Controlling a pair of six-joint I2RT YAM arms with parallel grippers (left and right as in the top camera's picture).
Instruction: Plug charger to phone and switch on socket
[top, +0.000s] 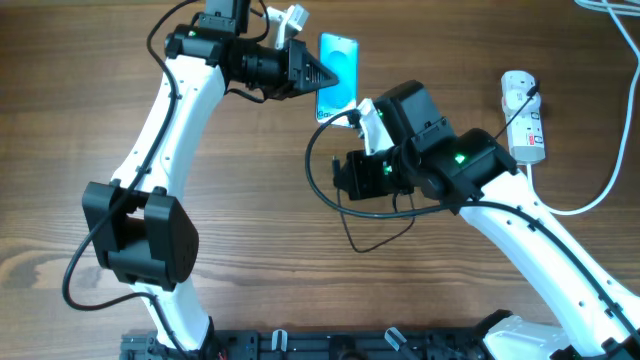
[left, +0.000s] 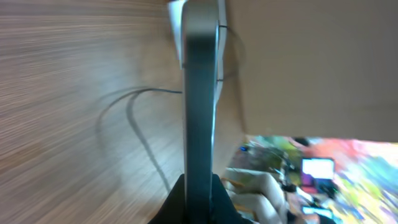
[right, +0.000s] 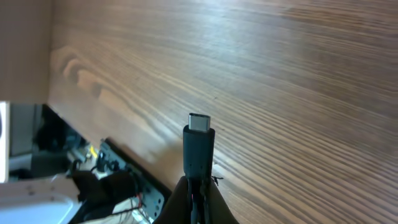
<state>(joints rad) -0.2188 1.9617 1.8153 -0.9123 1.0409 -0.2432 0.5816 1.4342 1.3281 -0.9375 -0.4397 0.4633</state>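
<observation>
The phone (top: 340, 62), cyan screen up, is at the table's far middle, and my left gripper (top: 318, 72) is shut on its left edge. In the left wrist view the phone (left: 199, 93) shows edge-on as a grey slab clamped between the fingers (left: 199, 202). My right gripper (top: 352, 176) is below and just right of the phone, shut on the charger's black connector plug (right: 199, 140), whose metal tip (right: 199, 121) sticks out beyond the fingers (right: 198, 193) above bare wood. The thin black cable (top: 375, 238) loops under the right arm. The white socket (top: 524, 118) lies at the far right.
The socket's thick white cord (top: 600, 195) curves along the right edge. The left arm's black elbow housing (top: 140, 230) stands at the left. A black rail (top: 300, 345) runs along the front edge. Bare wood lies between the arms.
</observation>
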